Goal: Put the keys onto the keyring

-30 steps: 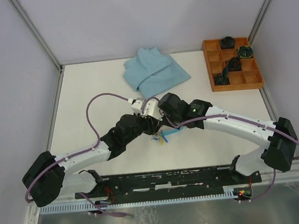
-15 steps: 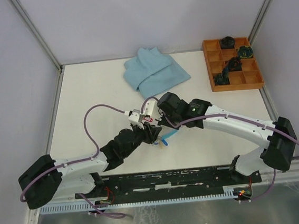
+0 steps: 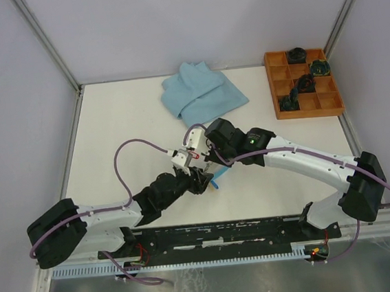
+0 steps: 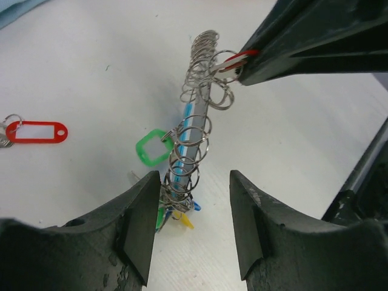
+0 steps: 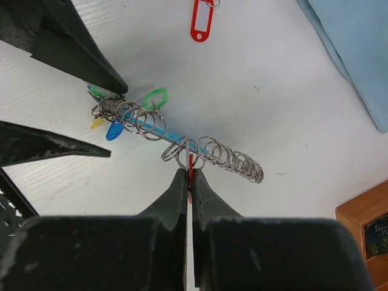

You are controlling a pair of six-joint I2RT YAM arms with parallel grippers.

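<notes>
White tabletop [image 3: 110, 126] from above: our left gripper [image 3: 202, 180] and right gripper [image 3: 209, 164] are meeting mid-table; at the left wrist, jaws are gaping empty astride the keyring [image 4: 193, 136], a loose red key [image 4: 36, 131] lying well apart; at the right wrist, jaws are pinching a red-tagged key [image 5: 190, 162] against the coil; we are judging it mid-threading, next needing its ring slid along.

Robot lab cell, white table [image 3: 109, 120] walled by plain grey panels [image 3: 11, 101] on aluminium posts [image 3: 45, 43], black mounting rail [image 3: 224, 234] at table's near edge, purple cables [image 3: 141, 141] over table, compartmented wooden tray [image 3: 311, 113] at table's far-right corner.
</notes>
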